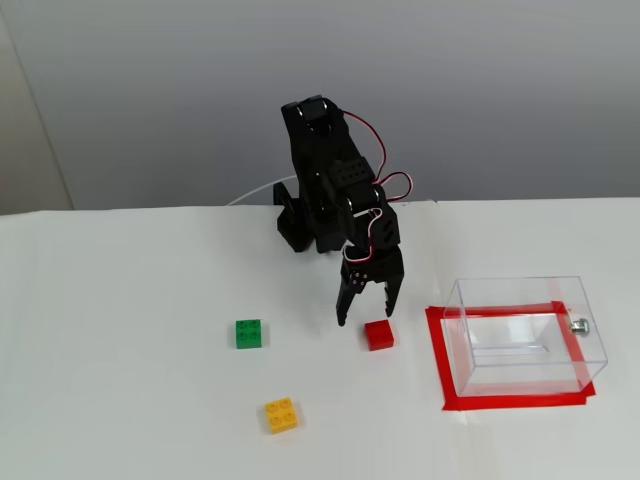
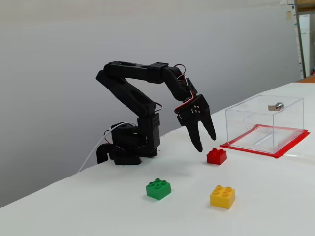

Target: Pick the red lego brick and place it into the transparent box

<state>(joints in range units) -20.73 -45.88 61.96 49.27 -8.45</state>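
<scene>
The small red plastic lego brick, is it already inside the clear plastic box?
No, the small red plastic lego brick sits on the white table beside the open gripper, outside the empty clear plastic box.

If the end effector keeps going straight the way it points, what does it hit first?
Probably the white table, just beside the red lego brick. The open end effector points down, but depth is unclear.

A white bench [image 1: 120,380] fills the lower part of both fixed views, its surface matte and evenly lit, with only soft shadows; directly behind the bench rises a plain grey wall [image 1: 480,90]; at the wall's left edge in a fixed view stands a paler, beige strip [image 1: 25,120]; beyond the wall's right end in a fixed view, shelving [image 2: 304,34] shows, too small to make out.
</scene>
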